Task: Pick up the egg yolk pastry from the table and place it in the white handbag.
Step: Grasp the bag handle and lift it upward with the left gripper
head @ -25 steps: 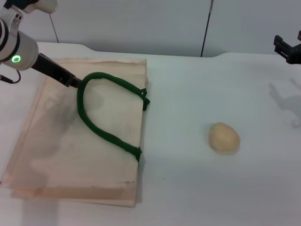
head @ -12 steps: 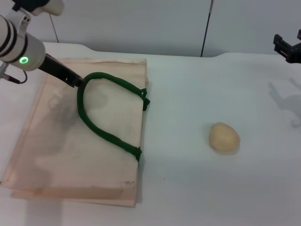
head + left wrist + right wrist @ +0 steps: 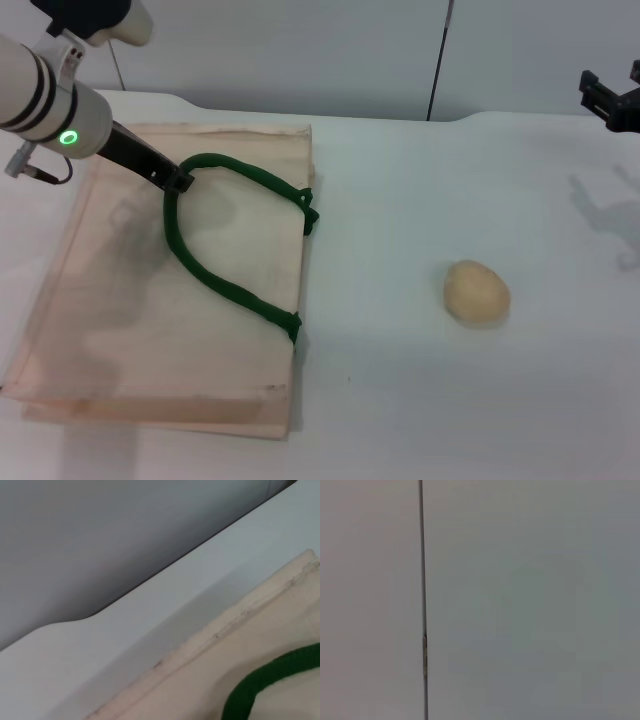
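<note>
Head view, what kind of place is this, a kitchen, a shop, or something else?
Probably a robot test bench, not a home or shop: a bare white table against a plain grey wall, holding only a white handbag and an egg yolk pastry.

My left gripper [image 3: 180,182] moved right and down over the white handbag [image 3: 120,330], now at the green handle [image 3: 215,280] loop's top.

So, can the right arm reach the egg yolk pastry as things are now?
Probably yes. The egg yolk pastry lies alone on the bare table, apart from the white handbag; nothing stands between it and the raised right end effector.
</note>
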